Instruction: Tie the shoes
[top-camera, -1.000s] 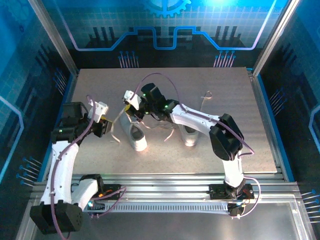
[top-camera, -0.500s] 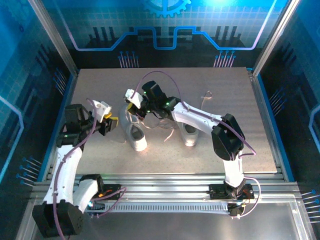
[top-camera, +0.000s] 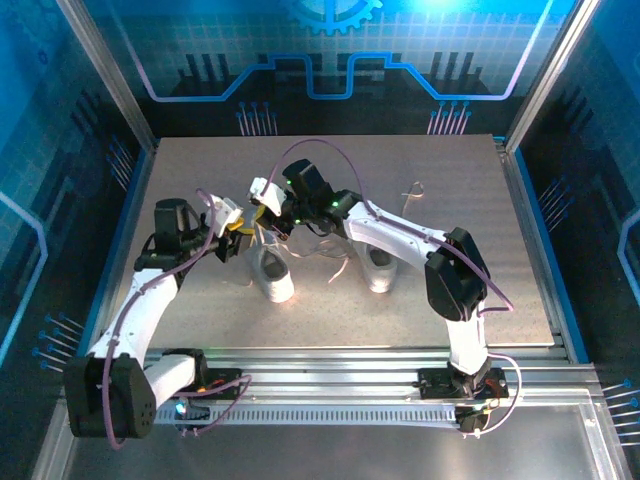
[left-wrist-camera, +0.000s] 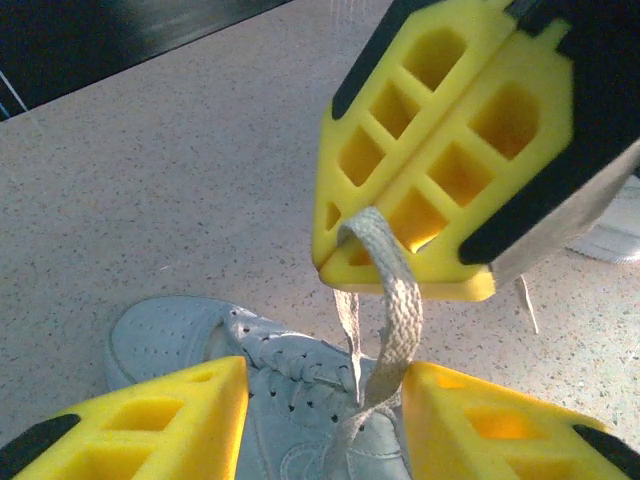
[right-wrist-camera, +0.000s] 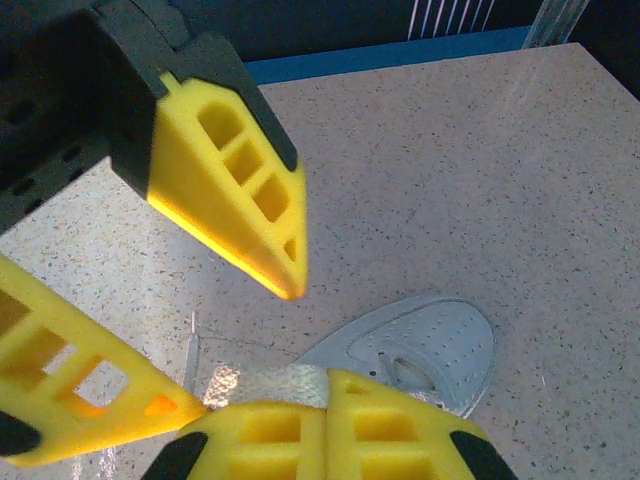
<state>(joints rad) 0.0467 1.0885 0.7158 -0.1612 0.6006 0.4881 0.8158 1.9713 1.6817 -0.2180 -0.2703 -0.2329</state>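
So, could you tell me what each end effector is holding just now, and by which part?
The right end effector pinches the white lace at the top of a raised loop. The left end effector stands open around that lace, gripping nothing.

Lace (right-wrist-camera: 272, 385) tight in right end effector (right-wrist-camera: 325, 415)

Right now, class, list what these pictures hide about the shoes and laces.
Right wrist view: the lace past the shut right pincer, behind its fingers.
Left wrist view: the left shoe's heel, cut off by the bottom edge.
Top view: that lace's ends, too thin to follow.
Top view: the right shoe's laced part, under the right arm.
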